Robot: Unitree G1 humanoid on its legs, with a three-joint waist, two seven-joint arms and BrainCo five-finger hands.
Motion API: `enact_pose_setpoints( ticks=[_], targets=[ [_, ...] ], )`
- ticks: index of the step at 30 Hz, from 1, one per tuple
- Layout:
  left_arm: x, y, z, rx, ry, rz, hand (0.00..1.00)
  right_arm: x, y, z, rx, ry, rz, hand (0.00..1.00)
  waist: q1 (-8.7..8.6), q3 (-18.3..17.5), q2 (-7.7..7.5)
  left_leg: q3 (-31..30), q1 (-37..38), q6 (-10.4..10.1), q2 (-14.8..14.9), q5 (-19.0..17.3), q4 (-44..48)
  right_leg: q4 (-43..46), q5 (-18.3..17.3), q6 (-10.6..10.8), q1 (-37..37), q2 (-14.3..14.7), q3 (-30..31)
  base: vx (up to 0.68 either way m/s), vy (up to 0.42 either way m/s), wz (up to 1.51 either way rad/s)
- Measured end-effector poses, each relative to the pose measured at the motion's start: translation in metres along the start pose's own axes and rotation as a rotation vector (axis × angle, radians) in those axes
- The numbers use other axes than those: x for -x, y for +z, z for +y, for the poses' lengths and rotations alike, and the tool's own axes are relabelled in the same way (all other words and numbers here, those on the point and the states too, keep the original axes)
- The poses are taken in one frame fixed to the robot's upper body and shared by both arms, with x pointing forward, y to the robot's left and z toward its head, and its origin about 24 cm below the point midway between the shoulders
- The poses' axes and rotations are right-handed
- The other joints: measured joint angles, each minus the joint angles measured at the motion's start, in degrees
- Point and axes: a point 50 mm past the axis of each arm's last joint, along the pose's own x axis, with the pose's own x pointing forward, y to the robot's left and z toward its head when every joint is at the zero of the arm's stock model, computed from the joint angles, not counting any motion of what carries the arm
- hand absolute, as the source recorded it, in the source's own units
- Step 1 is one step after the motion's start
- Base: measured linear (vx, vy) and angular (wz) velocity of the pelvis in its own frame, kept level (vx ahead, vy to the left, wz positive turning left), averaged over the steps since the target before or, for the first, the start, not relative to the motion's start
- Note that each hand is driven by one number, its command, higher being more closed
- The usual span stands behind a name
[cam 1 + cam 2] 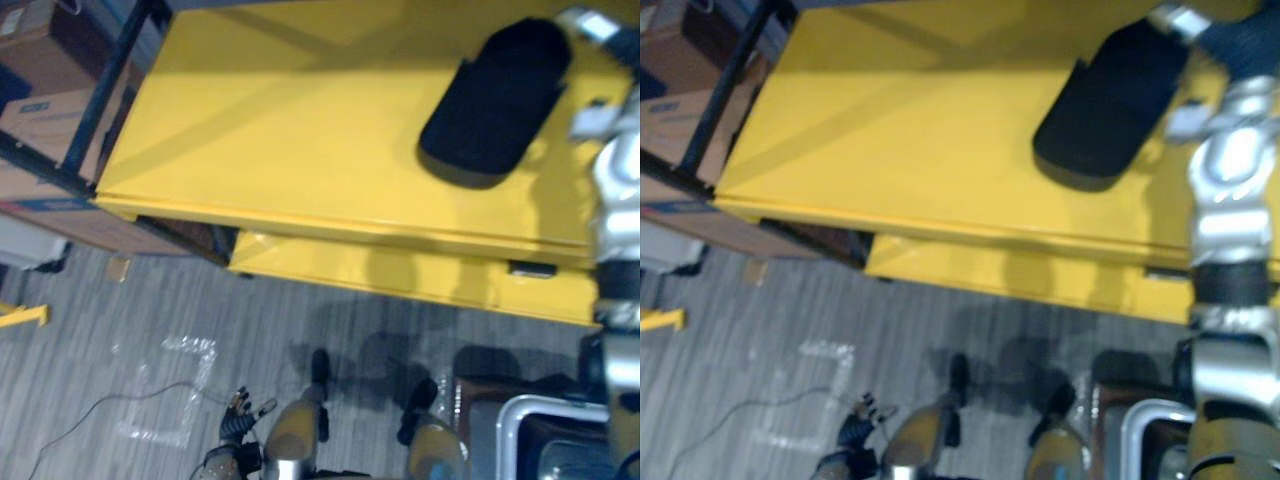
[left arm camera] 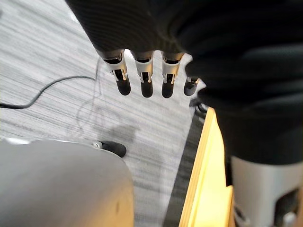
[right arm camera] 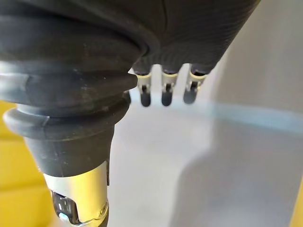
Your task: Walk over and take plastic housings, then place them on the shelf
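Observation:
A black oval plastic housing [image 1: 497, 95] lies on the top of the yellow shelf [image 1: 300, 120], towards its right end. My right arm rises along the right side, and my right hand [image 1: 1245, 40] sits just right of the housing's far end; whether they touch I cannot tell. In the right wrist view its fingers [image 3: 163, 92] hang straight over a pale surface and hold nothing. My left hand [image 1: 235, 415] hangs low by the grey floor, and its fingers [image 2: 144, 80] are straight and empty.
A lower yellow tier [image 1: 400, 270] juts out below the top. Cardboard boxes [image 1: 50, 110] sit beyond the shelf's dark frame at the left. Clear plastic wrap [image 1: 180, 390] lies on the floor. A metal-rimmed bin [image 1: 540, 420] stands at the lower right.

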Motion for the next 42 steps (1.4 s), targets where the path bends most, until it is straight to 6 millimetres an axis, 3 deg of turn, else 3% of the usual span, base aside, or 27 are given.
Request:
enact_pose_setpoints(
  ticks=[2,7,10,14,18,25,30,34,38,42],
  targets=[
    [0.001,-0.005,0.006,-0.026,0.017,0.013,0.00,0.024,-0.009,0.035,-0.137,0.168,0.051,0.00,0.06,-2.24,-1.68,0.83,0.88,-0.21,0.61,-0.68,0.00,-2.15,0.67,-0.08,1.29,1.08,0.60,0.03,-0.041,-0.20],
    [0.006,-0.014,0.015,-0.034,0.053,0.033,0.00,0.058,-0.008,0.102,-0.392,0.459,0.103,0.00,0.00,-5.52,-3.39,1.72,2.29,0.13,0.95,-1.71,-0.01,-6.60,2.48,0.00,4.07,2.27,0.96,0.01,-0.014,-0.09],
    [0.007,-0.017,0.018,-0.051,0.078,0.048,0.00,0.070,-0.009,0.130,-0.473,0.550,0.149,0.00,0.09,-6.26,-3.82,2.23,2.89,0.13,1.00,-1.86,-0.01,-7.50,2.97,-0.04,4.83,2.46,1.21,0.01,-0.002,-0.08],
    [0.010,-0.024,0.021,-0.053,0.101,0.064,0.00,0.100,-0.014,0.179,-0.597,0.679,0.277,0.00,0.33,-8.27,-4.98,2.49,3.23,-0.17,0.97,-1.98,-0.01,-8.13,3.43,0.08,5.28,2.53,1.34,0.01,0.000,-0.03],
    [0.011,-0.026,0.023,-0.056,0.124,0.065,0.00,0.117,-0.030,0.206,-0.637,0.671,0.425,0.00,1.37,-8.84,-5.63,2.08,4.12,-0.22,0.86,-1.96,-0.01,-8.32,3.49,0.11,6.58,2.50,1.02,0.00,0.001,0.04],
    [0.011,-0.027,0.023,-0.052,0.145,0.072,0.00,0.121,-0.049,0.238,-0.638,0.493,0.619,0.00,3.18,-9.68,-5.83,-0.04,4.28,-0.60,0.33,-2.23,-0.03,-8.72,2.78,0.19,8.48,2.56,-1.17,-0.03,0.007,0.14],
    [0.010,-0.026,0.022,-0.046,0.163,0.068,0.00,0.125,-0.067,0.246,-0.561,0.269,0.774,0.00,5.24,-10.34,-6.24,-0.75,4.14,-0.46,-0.42,-2.33,-0.04,-9.16,2.10,0.69,9.11,1.97,-2.61,0.03,0.017,0.16],
    [0.011,-0.027,0.023,-0.045,0.174,0.073,0.00,0.121,-0.072,0.250,-0.495,0.198,0.814,0.00,5.40,-10.33,-6.22,-2.10,4.21,-0.38,-1.45,-2.18,-0.04,-9.14,2.06,0.95,10.23,1.21,-4.01,0.04,0.022,0.19],
    [0.009,-0.024,0.020,-0.041,0.167,0.062,0.00,0.107,-0.075,0.254,-0.434,0.139,0.830,0.00,6.87,-10.35,-6.25,-3.07,4.15,-0.20,-1.60,-2.11,-0.04,-9.18,2.15,1.39,10.85,1.10,-5.25,0.07,-0.009,0.16],
    [0.007,-0.021,0.017,-0.040,0.159,0.052,0.00,0.085,-0.075,0.244,-0.385,0.046,0.799,0.00,8.25,-10.36,-6.22,-3.79,3.91,-0.40,-1.51,-1.97,-0.03,-8.95,1.83,0.86,10.88,1.30,-5.52,0.03,-0.010,0.08]
  ],
)
